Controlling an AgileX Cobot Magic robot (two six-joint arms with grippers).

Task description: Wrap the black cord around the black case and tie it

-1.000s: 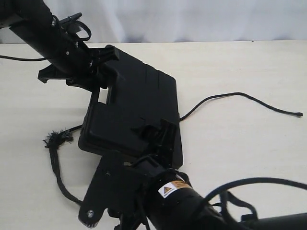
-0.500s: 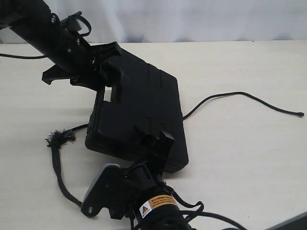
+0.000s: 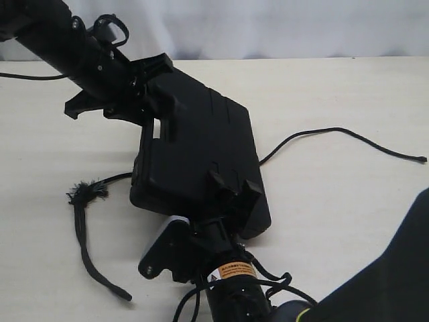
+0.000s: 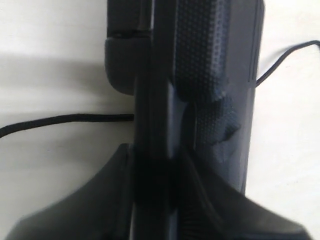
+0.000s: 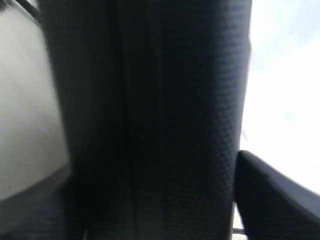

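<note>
The black case (image 3: pixel 201 147) is held up slanted over the middle of the table, gripped at one end. My left gripper (image 3: pixel 153 94) is shut on its handle end, beside the cut-out slot. My right gripper (image 3: pixel 234 189) is closing on its near edge, one finger on each side. The left wrist view shows the case (image 4: pixel 200 75) edge-on between the fingers (image 4: pixel 100 200). The case (image 5: pixel 150 100) fills the right wrist view. The black cord (image 3: pixel 335 134) trails right, passes under the case and comes out left, ending in a frayed tuft (image 3: pixel 87 193) and a flat stretch (image 3: pixel 90 258).
The cord's thin free end (image 3: pixel 421 159) lies near the right border of the exterior view. A dark part of the right arm (image 3: pixel 395 275) fills the lower right corner. Glossy arm wires (image 3: pixel 268 285) loop below the right gripper. A pale wall (image 3: pixel 268 27) stands behind the table.
Both grippers and the case have shifted to the right together. The right arm has turned a little and still reaches in from the bottom. The cord's tuft has barely moved.
</note>
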